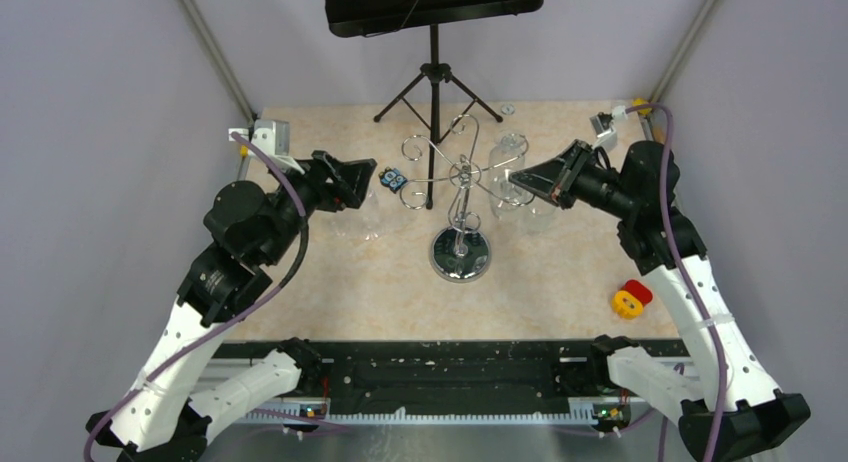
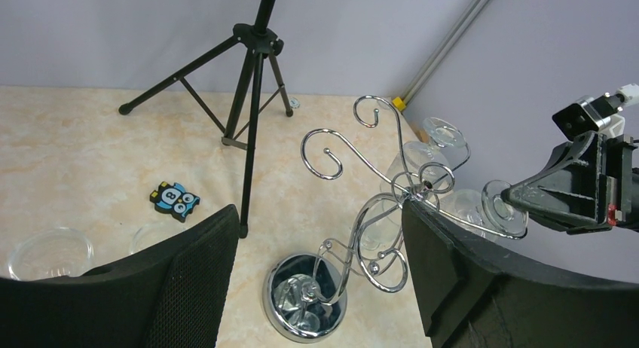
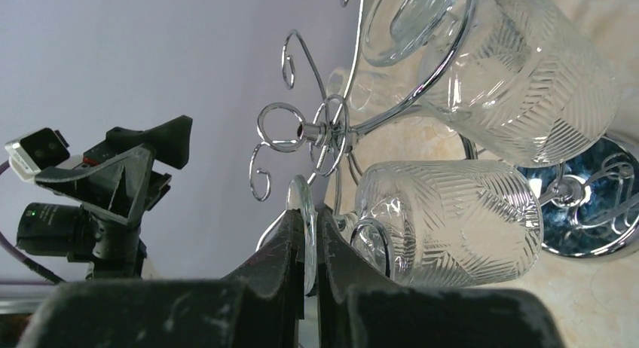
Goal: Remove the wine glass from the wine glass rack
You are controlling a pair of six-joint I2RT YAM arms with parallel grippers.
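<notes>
The chrome wine glass rack (image 1: 460, 177) stands mid-table on its round mirror base (image 1: 460, 254). In the right wrist view my right gripper (image 3: 307, 216) is shut on the flat round foot of a patterned wine glass (image 3: 452, 220) that hangs from a curled arm. A second wine glass (image 3: 527, 77) hangs from the arm beside it. From the left wrist view the same grip shows at the glass foot (image 2: 503, 206). My left gripper (image 2: 316, 212) hovers left of the rack (image 2: 377, 205), open, with nothing between its fingers.
A black tripod music stand (image 1: 435, 82) stands behind the rack. A blue owl figure (image 1: 392, 180) lies left of the rack, and clear glassware (image 2: 49, 251) sits on the table under the left arm. A red and yellow object (image 1: 630, 299) lies at the right front.
</notes>
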